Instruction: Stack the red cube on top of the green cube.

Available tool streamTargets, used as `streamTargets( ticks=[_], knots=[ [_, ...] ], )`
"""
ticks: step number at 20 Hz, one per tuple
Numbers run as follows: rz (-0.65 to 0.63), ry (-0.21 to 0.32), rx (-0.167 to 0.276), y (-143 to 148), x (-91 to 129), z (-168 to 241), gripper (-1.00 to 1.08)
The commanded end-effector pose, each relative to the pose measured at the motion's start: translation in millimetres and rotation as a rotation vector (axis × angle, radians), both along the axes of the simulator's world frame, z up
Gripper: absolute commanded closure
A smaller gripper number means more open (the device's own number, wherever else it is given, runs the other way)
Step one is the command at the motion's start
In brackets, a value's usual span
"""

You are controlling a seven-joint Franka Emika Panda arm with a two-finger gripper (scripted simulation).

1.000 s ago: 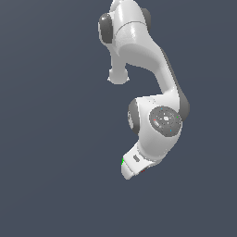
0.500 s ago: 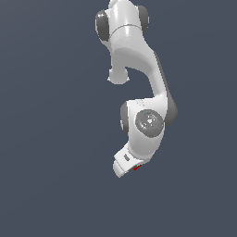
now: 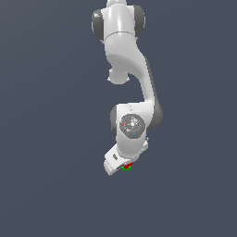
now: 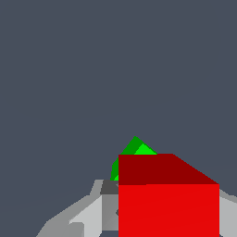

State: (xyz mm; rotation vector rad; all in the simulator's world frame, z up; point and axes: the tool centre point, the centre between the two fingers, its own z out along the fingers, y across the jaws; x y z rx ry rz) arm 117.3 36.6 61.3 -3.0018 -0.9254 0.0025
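the tool (image 3: 124, 165) pinches the red cube (image 4: 168, 203) between its fingers (image 4: 88, 215), right over the green cube (image 4: 134, 149), which peeks out behind it on the dark worktop (image 3: 55, 185).

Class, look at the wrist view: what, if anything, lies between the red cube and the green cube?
Nothing shows between them: the red cube overlaps the green cube directly in the wrist view.

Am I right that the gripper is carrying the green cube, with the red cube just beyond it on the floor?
Not quite: the colours are swapped. The wrist view shows the red cube between the gripper's fingers, with the green cube just beyond it. The exterior view shows both cubes at the gripper's tip.
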Motion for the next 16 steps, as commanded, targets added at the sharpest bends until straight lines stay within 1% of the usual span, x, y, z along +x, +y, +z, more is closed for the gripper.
streamTargets(
  ticks=[1,6,7,16],
  knots=[
    [0.001,-0.002,0.0,-2.8,-0.7,-2.2,1.08],
    [0.001,-0.002,0.0,-1.7,0.7,-1.3,1.08],
    [0.001,-0.002,0.0,-1.7,0.7,-1.3,-0.92],
    [0.001,-0.002,0.0,-1.7,0.7,-1.3,-0.92]
  ],
)
